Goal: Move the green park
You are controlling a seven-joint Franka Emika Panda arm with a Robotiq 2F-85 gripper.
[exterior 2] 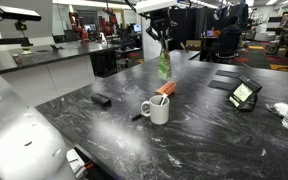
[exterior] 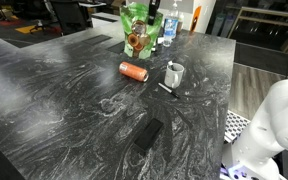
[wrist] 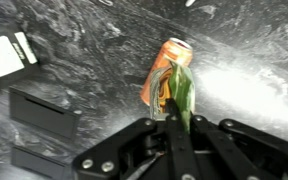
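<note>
The green park (exterior 2: 164, 66) is a bright green crinkly pouch. It hangs from my gripper (exterior 2: 160, 32), which is shut on its top edge and holds it off the dark marbled table. In an exterior view the pouch (exterior: 136, 30) shows its round brown-orange picture under the gripper (exterior: 144, 8). In the wrist view my fingers (wrist: 174, 115) pinch the green pouch (wrist: 182, 95) edge-on, with the orange can (wrist: 162, 68) lying right below it.
The orange can (exterior: 134, 71) lies on its side next to a white mug (exterior: 174, 73) holding a dark utensil; both show in the other exterior view, mug (exterior 2: 157, 108). A black block (exterior: 149, 133) lies nearer the robot base. A bottle (exterior: 169, 25) and a small black stand (exterior 2: 244, 93) sit at the far side.
</note>
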